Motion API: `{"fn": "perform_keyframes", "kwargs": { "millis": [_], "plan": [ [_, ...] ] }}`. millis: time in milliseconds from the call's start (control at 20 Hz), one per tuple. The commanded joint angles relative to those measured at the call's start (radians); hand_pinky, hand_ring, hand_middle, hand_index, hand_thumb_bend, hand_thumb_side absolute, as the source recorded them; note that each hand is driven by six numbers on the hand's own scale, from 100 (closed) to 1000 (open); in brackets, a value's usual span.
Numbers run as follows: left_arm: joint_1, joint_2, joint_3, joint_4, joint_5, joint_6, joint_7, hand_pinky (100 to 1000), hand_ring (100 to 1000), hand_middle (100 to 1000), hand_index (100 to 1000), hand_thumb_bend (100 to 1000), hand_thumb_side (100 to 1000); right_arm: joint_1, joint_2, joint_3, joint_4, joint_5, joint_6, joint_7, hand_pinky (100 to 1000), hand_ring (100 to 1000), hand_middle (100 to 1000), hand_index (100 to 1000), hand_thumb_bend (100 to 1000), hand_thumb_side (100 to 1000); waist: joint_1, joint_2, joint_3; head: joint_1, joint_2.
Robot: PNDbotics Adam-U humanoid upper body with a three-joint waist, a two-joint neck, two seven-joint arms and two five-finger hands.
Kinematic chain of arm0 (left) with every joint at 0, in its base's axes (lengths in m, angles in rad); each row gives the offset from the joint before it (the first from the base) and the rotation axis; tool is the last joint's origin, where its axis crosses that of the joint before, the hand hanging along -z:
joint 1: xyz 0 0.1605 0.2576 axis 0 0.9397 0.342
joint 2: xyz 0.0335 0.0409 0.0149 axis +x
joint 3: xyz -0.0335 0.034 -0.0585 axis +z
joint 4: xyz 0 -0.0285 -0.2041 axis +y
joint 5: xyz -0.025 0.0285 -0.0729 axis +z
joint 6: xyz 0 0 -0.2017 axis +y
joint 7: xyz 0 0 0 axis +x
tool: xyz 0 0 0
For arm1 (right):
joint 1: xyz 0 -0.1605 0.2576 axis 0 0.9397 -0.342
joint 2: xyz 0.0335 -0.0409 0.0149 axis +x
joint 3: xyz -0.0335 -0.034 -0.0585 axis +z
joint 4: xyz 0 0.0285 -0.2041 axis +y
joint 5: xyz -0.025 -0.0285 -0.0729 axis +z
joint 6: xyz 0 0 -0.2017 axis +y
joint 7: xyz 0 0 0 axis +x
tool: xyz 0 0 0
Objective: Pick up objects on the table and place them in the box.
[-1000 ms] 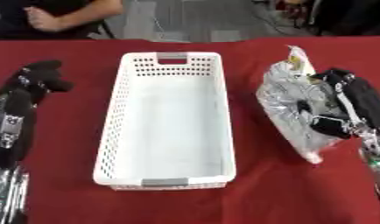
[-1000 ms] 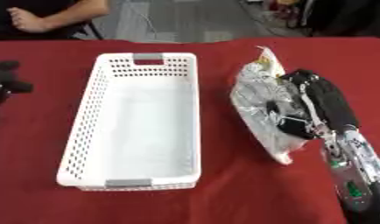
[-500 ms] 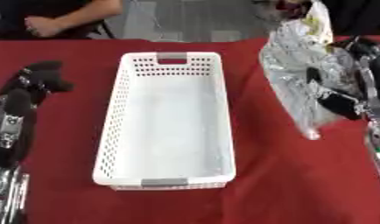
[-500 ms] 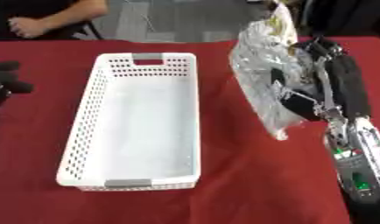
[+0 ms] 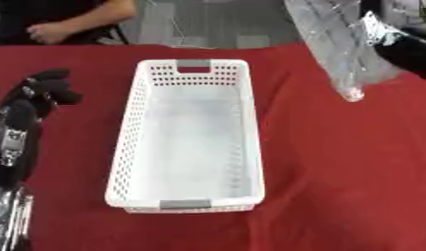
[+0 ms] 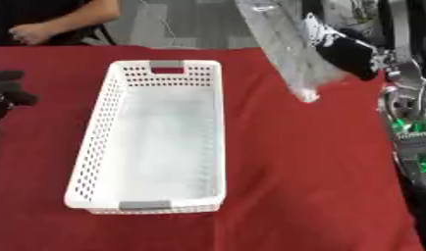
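A silvery, clear plastic bag (image 6: 285, 46) hangs in the air at the upper right, above the red table and to the right of the box's far end. My right hand (image 6: 347, 49) is shut on its upper part, fingers curled round the crinkled plastic. The white perforated box (image 5: 192, 135) lies lengthwise in the middle of the table and has nothing in it. My left hand (image 5: 46, 88) hovers at the left edge, well apart from the box, its black fingers open with nothing in them.
A red cloth (image 5: 336, 162) covers the table. A person's arm (image 5: 75, 24) rests at the far left edge, away from the objects. Parts of my right arm (image 6: 410, 127) run down the right side.
My right hand has lifted the bag off the table and up toward the upper right; it now hangs clear of the cloth. The left hand has stayed put.
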Motion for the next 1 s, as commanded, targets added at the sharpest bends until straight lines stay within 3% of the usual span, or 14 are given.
{"fn": "perform_keyframes", "kwargs": {
  "millis": [50,450,600,650,700,1000],
  "plan": [
    [-0.002,0.017,-0.002,-0.012,-0.005,-0.002,-0.006,693,608,806,749,1000,938,-0.070,-0.031,0.036,0.015,-0.026,-0.040,0.036,100,100,100,189,100,127,-0.001,-0.020,0.003,-0.007,-0.014],
    [-0.003,0.016,-0.007,-0.008,-0.005,-0.001,-0.010,693,608,807,749,1000,949,-0.205,0.031,0.145,0.068,-0.048,-0.139,0.123,100,100,100,194,100,190,-0.002,-0.021,0.014,-0.020,-0.014],
    [-0.003,0.015,-0.008,-0.008,-0.004,-0.001,-0.010,693,608,807,749,1000,950,-0.227,0.058,0.176,0.078,-0.047,-0.171,0.145,100,100,100,194,100,211,0.000,-0.022,0.016,-0.025,-0.015],
    [-0.004,0.015,-0.008,-0.008,-0.004,-0.001,-0.011,694,608,807,749,1000,950,-0.232,0.065,0.190,0.080,-0.043,-0.184,0.155,100,100,100,194,100,331,0.000,-0.022,0.017,-0.026,-0.016],
    [-0.004,0.015,-0.009,-0.008,-0.004,-0.001,-0.011,693,608,807,749,1000,951,-0.235,0.071,0.204,0.082,-0.039,-0.197,0.165,100,100,100,194,100,222,0.000,-0.022,0.017,-0.027,-0.016],
    [-0.004,0.013,-0.010,-0.007,-0.003,-0.001,-0.012,694,608,808,748,1000,960,-0.236,0.092,0.283,0.109,0.001,-0.291,0.248,100,100,102,238,100,338,0.000,-0.020,0.018,-0.031,-0.016]
  ]
}}
